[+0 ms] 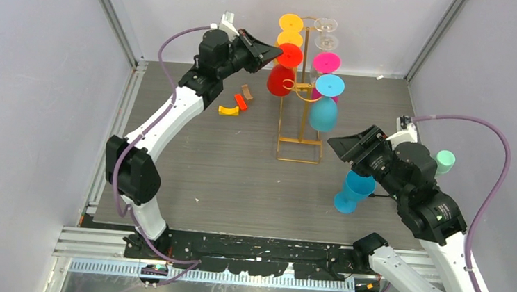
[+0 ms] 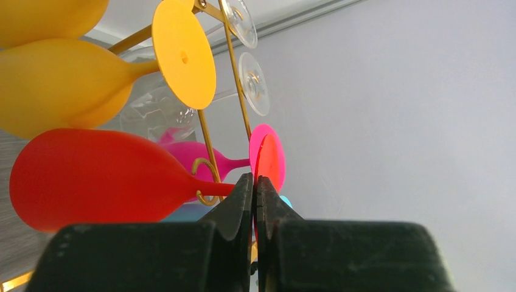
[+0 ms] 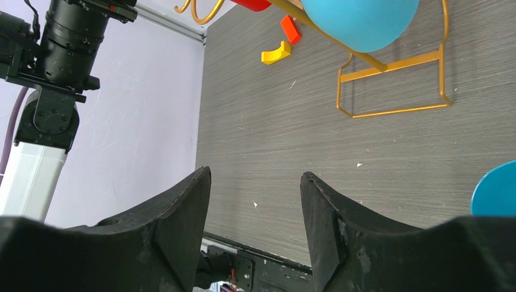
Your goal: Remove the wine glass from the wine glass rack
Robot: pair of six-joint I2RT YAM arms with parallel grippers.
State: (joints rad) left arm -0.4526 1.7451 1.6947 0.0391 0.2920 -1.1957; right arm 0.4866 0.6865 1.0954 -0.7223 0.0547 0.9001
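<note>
Left hand (image 2: 254, 180) closed, right hand (image 3: 255, 174) spread, empty

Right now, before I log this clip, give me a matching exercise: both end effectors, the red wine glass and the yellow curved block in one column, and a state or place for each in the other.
Things:
1. left end effector
2. right end effector
3. red wine glass
4. yellow curved block

States and places:
A. lying on the table
B. open, nothing between its fingers
C. hanging on the wine glass rack
D. shut

Pairs: 1-D, 2-B, 3-C, 4-A
</note>
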